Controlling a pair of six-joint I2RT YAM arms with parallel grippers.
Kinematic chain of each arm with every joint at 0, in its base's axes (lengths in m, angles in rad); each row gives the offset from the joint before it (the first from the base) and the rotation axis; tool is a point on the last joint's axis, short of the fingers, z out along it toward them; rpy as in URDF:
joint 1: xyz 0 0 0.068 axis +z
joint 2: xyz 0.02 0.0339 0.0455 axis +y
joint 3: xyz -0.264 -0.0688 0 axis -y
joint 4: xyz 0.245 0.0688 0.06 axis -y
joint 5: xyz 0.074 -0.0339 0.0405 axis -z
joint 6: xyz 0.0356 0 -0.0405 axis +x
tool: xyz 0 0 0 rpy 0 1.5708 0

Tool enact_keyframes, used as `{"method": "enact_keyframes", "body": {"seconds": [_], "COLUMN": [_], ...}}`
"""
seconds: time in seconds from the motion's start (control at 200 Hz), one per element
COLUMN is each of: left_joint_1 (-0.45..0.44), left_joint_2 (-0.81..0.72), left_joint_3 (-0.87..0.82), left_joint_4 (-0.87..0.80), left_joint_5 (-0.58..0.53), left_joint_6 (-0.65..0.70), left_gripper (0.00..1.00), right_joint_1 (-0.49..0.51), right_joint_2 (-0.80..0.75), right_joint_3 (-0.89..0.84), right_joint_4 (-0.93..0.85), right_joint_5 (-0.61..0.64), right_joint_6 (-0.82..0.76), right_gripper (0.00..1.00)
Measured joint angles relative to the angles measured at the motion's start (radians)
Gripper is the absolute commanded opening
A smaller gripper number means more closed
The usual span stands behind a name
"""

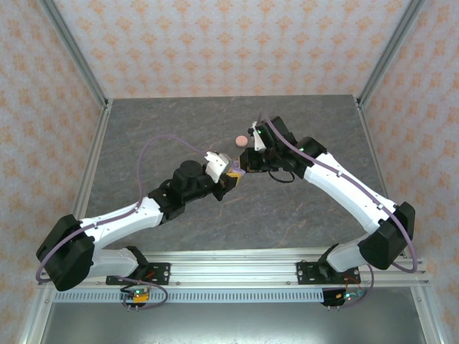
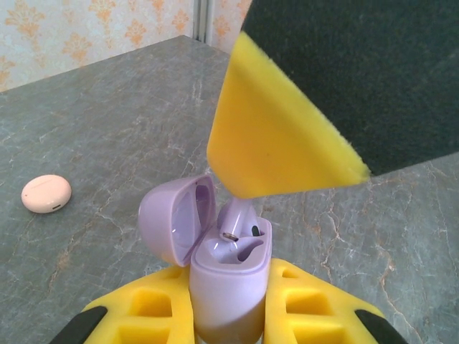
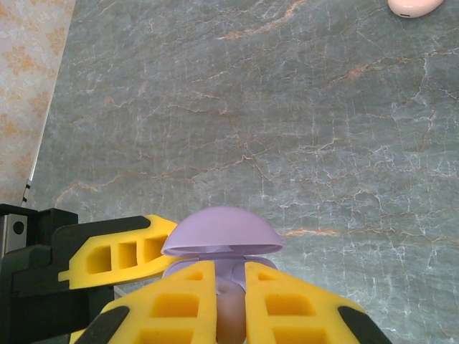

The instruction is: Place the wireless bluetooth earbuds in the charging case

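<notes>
The left gripper [image 2: 229,274] is clamped tight on the lilac charging case [image 2: 228,304], whose lid stands hinged open. Directly over it, the right gripper [image 3: 229,276] pinches a lilac earbud [image 2: 234,217], the earbud's lower end at the case's well. A closed pink case [image 2: 46,193] lies on the table [image 2: 107,107], well off to the left gripper's left.

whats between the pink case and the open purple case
Nothing but bare grey table lies between the pink case and the open purple case, as seen in the left wrist view.
</notes>
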Motion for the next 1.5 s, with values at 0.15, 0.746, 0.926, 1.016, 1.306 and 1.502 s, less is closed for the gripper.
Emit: {"method": "enact_keyframes", "body": {"seconds": [0.15, 0.746, 0.926, 1.016, 1.306, 1.502], "left_joint_1": [0.000, -0.002, -0.002, -0.002, -0.002, -0.002], "left_joint_2": [0.000, 0.000, 0.000, 0.000, 0.000, 0.000], "left_joint_3": [0.000, 0.015, 0.015, 0.015, 0.015, 0.016], "left_joint_4": [-0.002, -0.047, -0.050, -0.056, -0.064, -0.064], "left_joint_5": [0.000, -0.004, -0.003, -0.001, 0.011, 0.020], "left_joint_6": [0.015, 0.042, 0.044, 0.045, 0.049, 0.052], "left_gripper": [0.13, 0.12, 0.12, 0.12, 0.12, 0.12], "right_joint_1": [0.000, 0.000, 0.000, 0.000, 0.000, 0.002], "right_joint_2": [0.000, 0.000, 0.003, 0.010, 0.028, 0.037], "right_joint_3": [0.010, 0.020, 0.020, 0.021, 0.024, 0.033], "right_joint_4": [-0.010, -0.055, -0.057, -0.057, -0.059, -0.076], "right_joint_5": [-0.011, -0.040, -0.040, -0.040, -0.034, -0.039], "right_joint_6": [-0.008, -0.042, -0.045, -0.045, -0.045, -0.056], "right_gripper": [0.13, 0.13, 0.13, 0.13, 0.13, 0.13]}}
